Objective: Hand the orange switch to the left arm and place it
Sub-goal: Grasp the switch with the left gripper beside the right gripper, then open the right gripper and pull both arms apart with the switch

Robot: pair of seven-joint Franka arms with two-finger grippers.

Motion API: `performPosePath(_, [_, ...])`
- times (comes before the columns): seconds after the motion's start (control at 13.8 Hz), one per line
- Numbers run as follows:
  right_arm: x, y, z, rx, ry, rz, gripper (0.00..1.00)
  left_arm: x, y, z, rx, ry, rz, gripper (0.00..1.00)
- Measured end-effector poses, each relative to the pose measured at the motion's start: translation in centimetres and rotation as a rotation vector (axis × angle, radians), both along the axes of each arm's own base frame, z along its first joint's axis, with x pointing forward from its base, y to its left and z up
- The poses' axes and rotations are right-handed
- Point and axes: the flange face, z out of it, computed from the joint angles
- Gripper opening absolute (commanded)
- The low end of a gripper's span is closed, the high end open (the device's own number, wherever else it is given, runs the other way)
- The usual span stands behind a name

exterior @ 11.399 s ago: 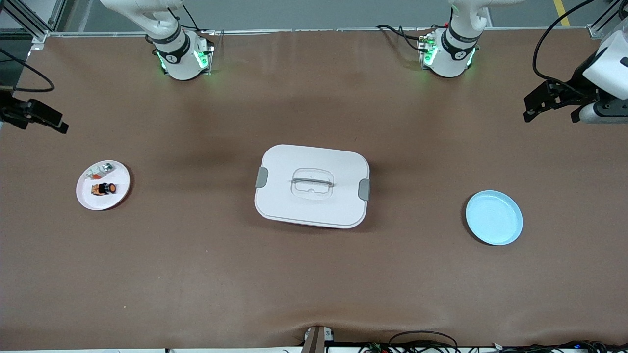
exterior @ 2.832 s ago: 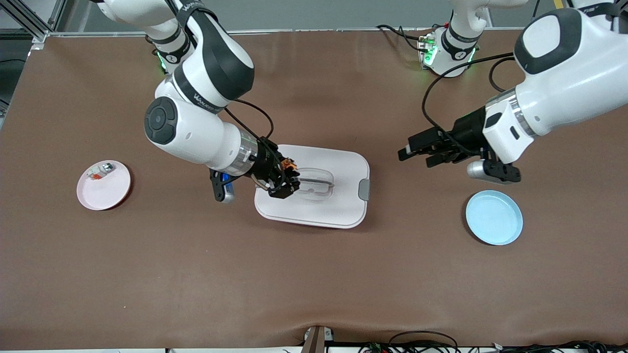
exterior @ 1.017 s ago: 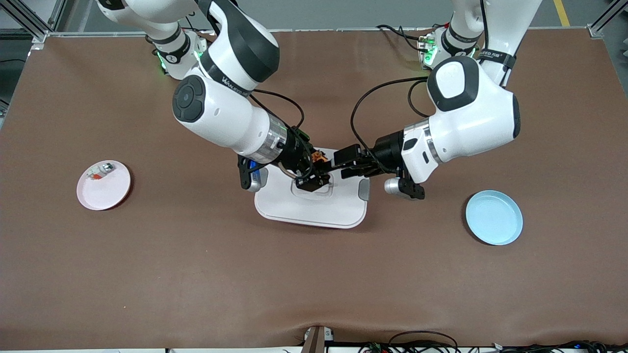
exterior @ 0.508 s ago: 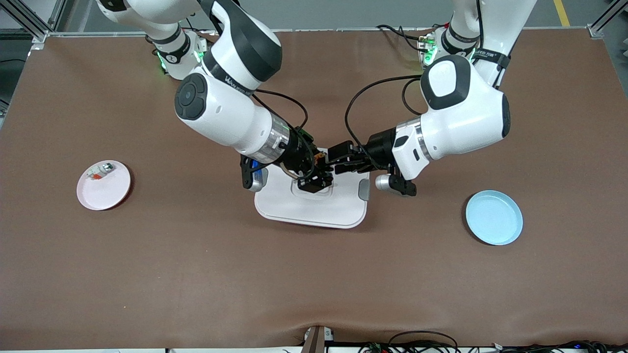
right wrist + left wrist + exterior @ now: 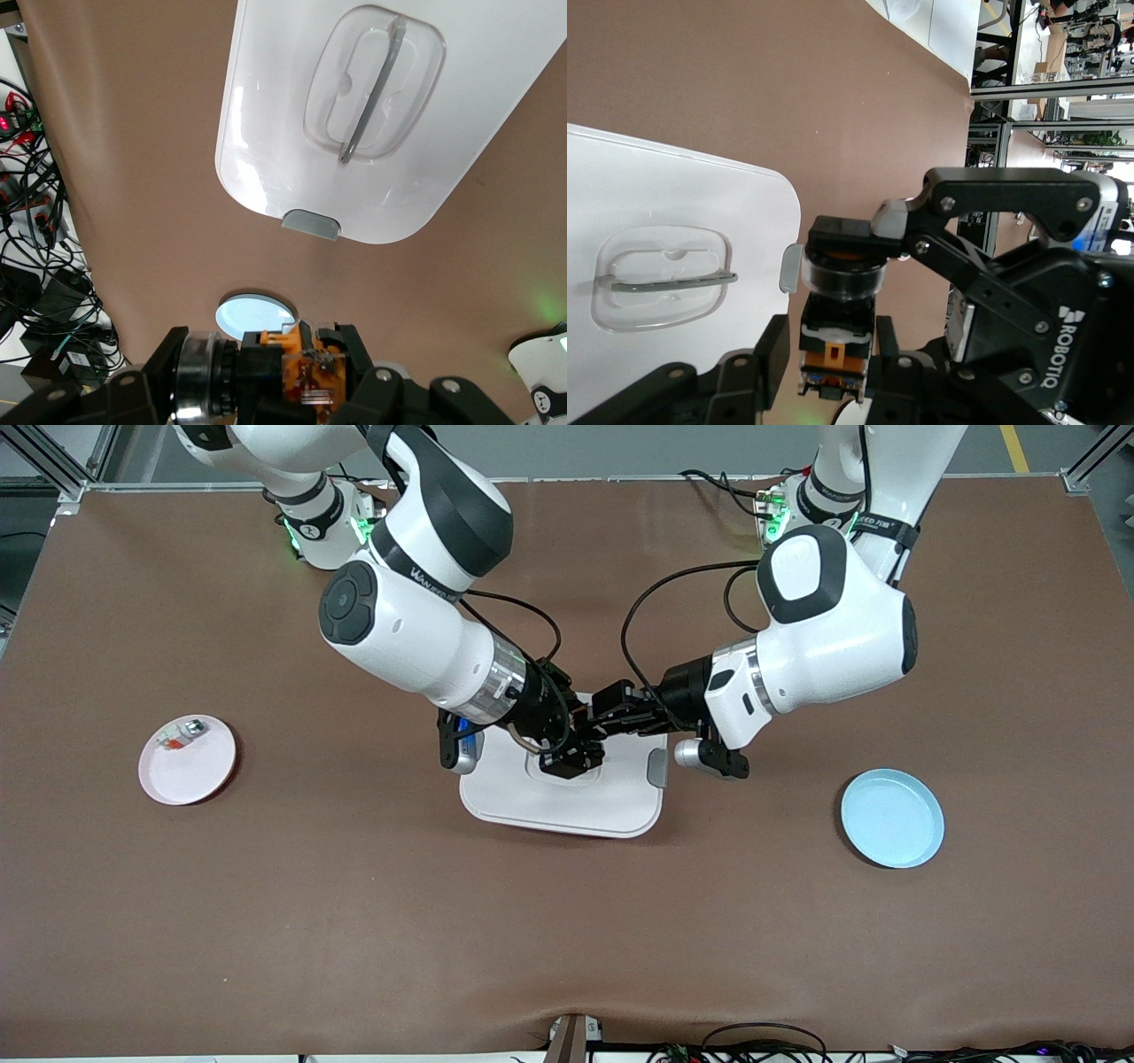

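Observation:
The orange switch point(image 5: 297, 372) is clamped end to end in my right gripper point(image 5: 574, 735), which is shut on it above the white box point(image 5: 620, 797). In the left wrist view, one of the right gripper's fingers point(image 5: 921, 212) presses on the switch's cap, and the switch body point(image 5: 835, 341) sits between the fingers of my left gripper point(image 5: 830, 345). My left gripper point(image 5: 609, 719) is open, with a thin gap showing beside the body. In the front view the switch is mostly hidden between the two grippers. The box lid and handle show below in both wrist views point(image 5: 673, 204) point(image 5: 292, 115).
A pink plate point(image 5: 199, 775) with a silvery-white component point(image 5: 182, 733) lies toward the right arm's end of the table. An empty blue plate point(image 5: 892, 817) lies toward the left arm's end and also shows in the right wrist view point(image 5: 255, 312).
My left gripper has closed in on my right gripper over the box, and its fingers now flank the switch. My right gripper has moved a long way from the table's edge to over the box, now holding the switch.

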Motion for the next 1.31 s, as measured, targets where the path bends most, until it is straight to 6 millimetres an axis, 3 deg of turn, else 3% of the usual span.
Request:
performPosePath(0.29, [0.0, 0.1, -0.2, 0.002, 0.007, -0.003, 0.0, 0.0, -0.1, 0.0, -0.003, -0.018, -0.014, 0.05])
performPosePath(0.44, [0.1, 0.1, -0.2, 0.002, 0.007, -0.004, 0.0, 0.0, -0.1, 0.0, -0.003, -0.02, -0.015, 0.0])
performPosePath(0.51, [0.1, 0.1, -0.2, 0.003, 0.008, -0.004, 0.15, 0.0, -0.1, 0.0, -0.003, -0.021, -0.015, 0.0])
performPosePath(0.58, [0.1, 0.1, -0.2, 0.003, 0.008, -0.004, 0.88, 0.0, -0.1, 0.0, -0.003, -0.025, -0.018, 0.0])
performPosePath(0.65, [0.1, 0.1, -0.2, 0.003, 0.008, -0.005, 1.0, 0.0, 0.0, 0.0, -0.003, -0.03, -0.021, 0.0])
performPosePath(1.02, [0.2, -0.1, -0.6, -0.009, -0.011, 0.039, 1.0, 0.4, 0.7, -0.3, 0.047, -0.121, -0.075, 0.0])
performPosePath(1.31, [1.4, -1.1, -4.1, -0.054, -0.023, 0.134, 1.0, 1.3, 2.9, -0.9, 0.193, -0.211, -0.139, 0.0])
